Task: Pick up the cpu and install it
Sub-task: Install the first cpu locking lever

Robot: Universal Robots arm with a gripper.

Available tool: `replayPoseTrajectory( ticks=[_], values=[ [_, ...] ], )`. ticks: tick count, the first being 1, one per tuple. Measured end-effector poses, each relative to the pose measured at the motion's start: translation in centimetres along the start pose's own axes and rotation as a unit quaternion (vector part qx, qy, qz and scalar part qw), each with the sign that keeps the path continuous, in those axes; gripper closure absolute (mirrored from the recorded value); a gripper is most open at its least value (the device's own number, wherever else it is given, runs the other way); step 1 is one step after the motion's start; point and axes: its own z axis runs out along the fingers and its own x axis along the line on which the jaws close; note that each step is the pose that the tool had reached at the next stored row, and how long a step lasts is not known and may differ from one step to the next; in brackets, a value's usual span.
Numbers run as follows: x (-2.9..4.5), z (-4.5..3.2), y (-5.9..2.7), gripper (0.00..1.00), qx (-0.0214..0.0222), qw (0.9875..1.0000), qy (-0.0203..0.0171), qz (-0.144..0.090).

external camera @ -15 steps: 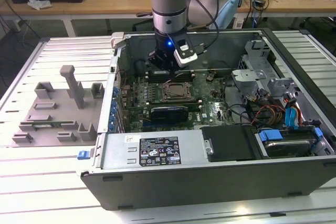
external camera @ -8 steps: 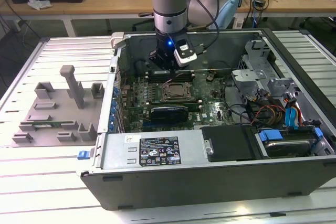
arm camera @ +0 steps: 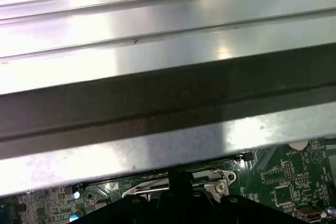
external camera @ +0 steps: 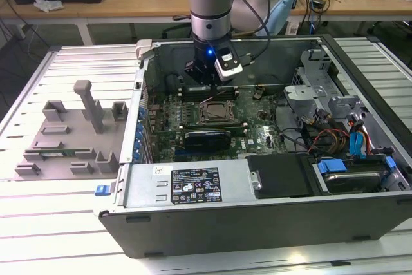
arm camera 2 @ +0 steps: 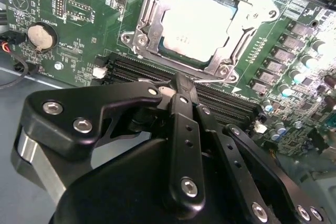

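Observation:
The cpu (arm camera 2: 202, 24), a flat square chip with a silver-grey top, lies seated in the metal socket frame (arm camera 2: 142, 22) on the green motherboard (arm camera 2: 84, 19). In the exterior view the cpu (external camera: 212, 113) sits mid-board inside the open computer case (external camera: 193, 188). My gripper (external camera: 206, 85) hovers just above and behind the socket. In the second wrist view the black gripper (arm camera 2: 182, 80) has its fingers (arm camera 2: 181, 108) pressed together with nothing between them, the tips close to the socket's edge and the memory slots (arm camera 2: 136, 72). In the first wrist view the socket frame (arm camera: 210, 182) peeks out beyond the gripper body.
A grey holder fixture (external camera: 71, 140) with upright blocks stands on the slatted table at the exterior view's left. Inside the case are a black graphics card (external camera: 206, 138), a power supply (external camera: 193, 183), drive bays and cables (external camera: 335, 140). The case wall (arm camera: 168, 103) is close by.

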Motion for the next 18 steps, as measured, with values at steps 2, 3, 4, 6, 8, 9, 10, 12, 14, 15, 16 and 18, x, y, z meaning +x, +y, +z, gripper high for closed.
replayPoseTrajectory(
  ticks=[2, 3, 4, 6, 8, 9, 10, 12, 14, 15, 16, 18],
  values=[
    [0.01, 0.12, 0.00, 0.89, -0.0001, 1.0000, -0.0040, 0.000],
    [0.01, 0.17, 0.00, 0.89, -0.0007, 1.0000, -0.0078, -0.001],
    [0.02, 0.20, 0.00, 0.89, -0.0014, 0.9999, -0.0118, -0.001],
    [0.05, 0.26, 0.00, 0.89, -0.0036, 0.9997, -0.0238, -0.002],
    [0.13, 0.35, 0.02, 0.89, -0.0050, 0.9995, -0.0311, -0.003],
    [0.19, 0.40, 0.03, 0.89, -0.0053, 0.9994, -0.0333, -0.003],
    [0.27, 0.44, 0.06, 0.89, -0.0052, 0.9994, -0.0346, -0.003],
    [0.48, 0.52, 0.09, 0.89, -0.0055, 0.9993, -0.0376, -0.004],
    [0.83, 0.63, 0.13, 0.89, -0.0063, 0.9991, -0.0426, -0.004],
    [0.95, 0.67, 0.16, 0.89, -0.0068, 0.9990, -0.0451, -0.004],
    [1.06, 0.72, 0.18, 0.89, -0.0073, 0.9988, -0.0481, -0.005],
    [1.32, 0.85, 0.17, 0.89, -0.0092, 0.9982, -0.0585, -0.005]
  ],
)
